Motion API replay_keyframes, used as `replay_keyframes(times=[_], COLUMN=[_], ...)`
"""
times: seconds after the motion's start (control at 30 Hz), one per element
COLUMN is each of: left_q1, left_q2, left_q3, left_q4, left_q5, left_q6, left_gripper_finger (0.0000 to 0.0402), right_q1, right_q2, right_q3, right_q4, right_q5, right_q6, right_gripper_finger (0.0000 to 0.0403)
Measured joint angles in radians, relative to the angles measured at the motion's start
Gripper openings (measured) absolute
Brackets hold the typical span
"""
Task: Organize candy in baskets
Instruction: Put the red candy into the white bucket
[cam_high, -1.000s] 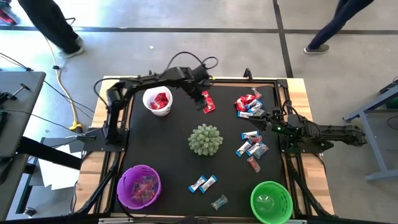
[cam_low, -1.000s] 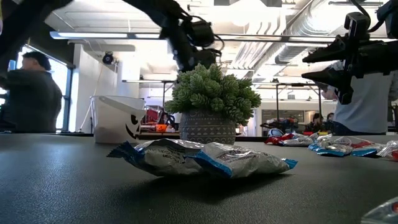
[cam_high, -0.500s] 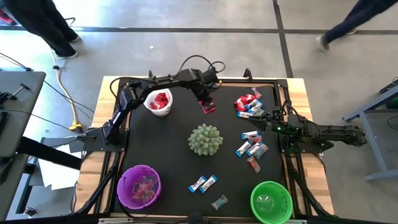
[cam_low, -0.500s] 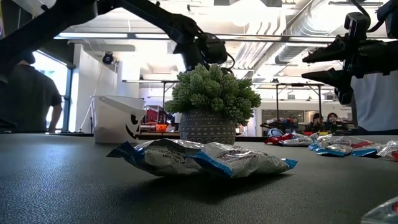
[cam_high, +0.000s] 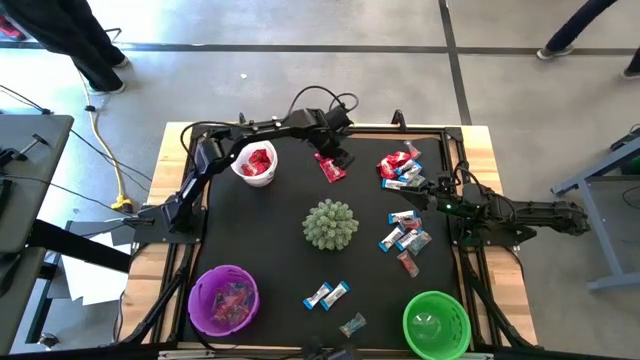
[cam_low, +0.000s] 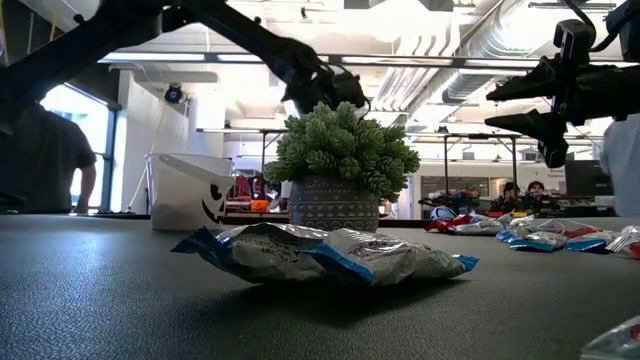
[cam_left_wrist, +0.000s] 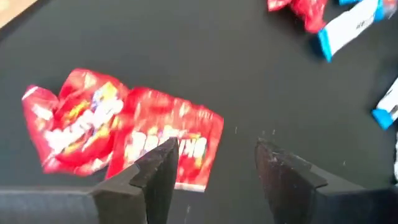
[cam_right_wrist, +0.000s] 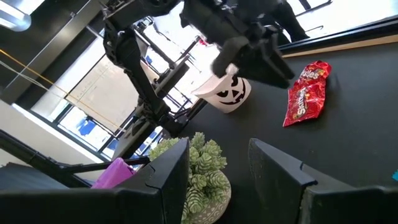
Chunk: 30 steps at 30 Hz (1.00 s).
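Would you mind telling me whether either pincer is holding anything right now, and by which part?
Neither holds anything. The left pincer stands open over the red candy packets lying on the mat; the right pincer is open and empty.

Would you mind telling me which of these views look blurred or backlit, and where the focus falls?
Left wrist view: the shiny red candy packets on the black mat are smeared by blur. Low view: bright windows and ceiling lights leave the arms as dark silhouettes; the blue-and-silver wrapped candy in front is sharp. Right wrist view: window glare behind the white round basket. High view: evenly lit, soft shadows.
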Motion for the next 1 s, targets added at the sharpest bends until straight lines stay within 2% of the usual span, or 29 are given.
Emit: replay_keyframes(times=[0.2,0.37,0.53,1.0], left_q1=[0.006,0.015,0.029,0.063], left_q2=[0.024,0.023,0.024,0.024], left_q3=[0.000,0.000,0.000,0.000], left_q4=[0.030,0.035,0.009,-0.022], left_q5=[0.037,0.008,0.051,0.040], left_q6=[-0.031,-0.069,-0.120,-0.037], left_gripper_finger=[0.0200,0.0200,0.0200,0.0200], right_q1=[0.000,0.000,0.000,0.000], right_q2=[0.000,0.001,0.000,0.000], right_q3=[0.000,0.000,0.000,0.000], right_q4=[-0.001,0.000,0.000,0.000], right_q5=[0.000,0.000,0.000,0.000], right_q6=[0.000,0.000,0.000,0.000], right_gripper_finger=[0.0162,0.0162,0.0162,0.0162])
